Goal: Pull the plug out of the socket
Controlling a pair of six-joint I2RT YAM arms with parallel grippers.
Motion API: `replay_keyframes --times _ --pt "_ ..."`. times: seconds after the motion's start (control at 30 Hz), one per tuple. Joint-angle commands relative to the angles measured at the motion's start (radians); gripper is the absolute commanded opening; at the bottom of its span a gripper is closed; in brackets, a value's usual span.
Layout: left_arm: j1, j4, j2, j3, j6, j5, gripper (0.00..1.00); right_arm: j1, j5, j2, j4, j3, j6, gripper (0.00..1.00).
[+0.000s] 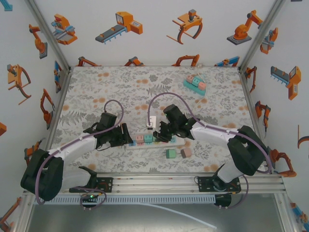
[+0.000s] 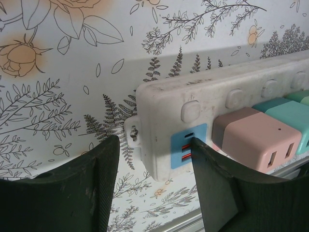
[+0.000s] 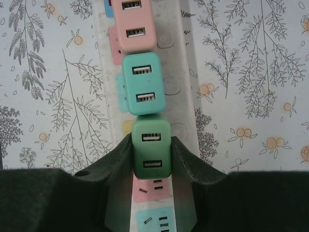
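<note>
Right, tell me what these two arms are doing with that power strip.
The right gripper is shut on the green plug, which looks seated in the white power strip next to a teal plug and a pink plug. The left gripper stands open astride the strip's end, seemingly to steady it. The plug has not been pulled out yet.

Dark jaws clamped on green plug [image 3: 151, 150], white power strip [image 3: 186, 63], teal plug [image 3: 143, 83] and pink plug [image 3: 133, 24] beyond
</note>
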Motion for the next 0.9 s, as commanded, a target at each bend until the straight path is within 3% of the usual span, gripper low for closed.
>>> replay_keyframes --times 0.0,0.3,0.57,0.7,0.87 --pt "-0.003 -0.116 0.035 -0.030 0.014 -0.109 0.57 -0.011 -0.029 -0.043 0.038 0.040 0.037 0.15" --pt "-0.004 -0.116 0.034 -0.028 0.010 -0.122 0.57 -0.011 -0.107 -0.104 0.026 0.020 -0.034 0.15" --pt "-0.002 -0.108 0.009 -0.040 0.004 -0.106 0.58 -0.011 -0.073 -0.149 0.020 0.015 -0.010 0.15" --pt "-0.003 -0.058 -0.048 -0.045 -0.017 -0.015 0.61 -0.011 0.035 -0.189 0.081 0.008 0.171 0.12" --pt "-0.002 -0.127 -0.170 0.000 -0.017 -0.049 0.67 -0.011 0.219 -0.244 0.122 0.023 0.610 0.08"
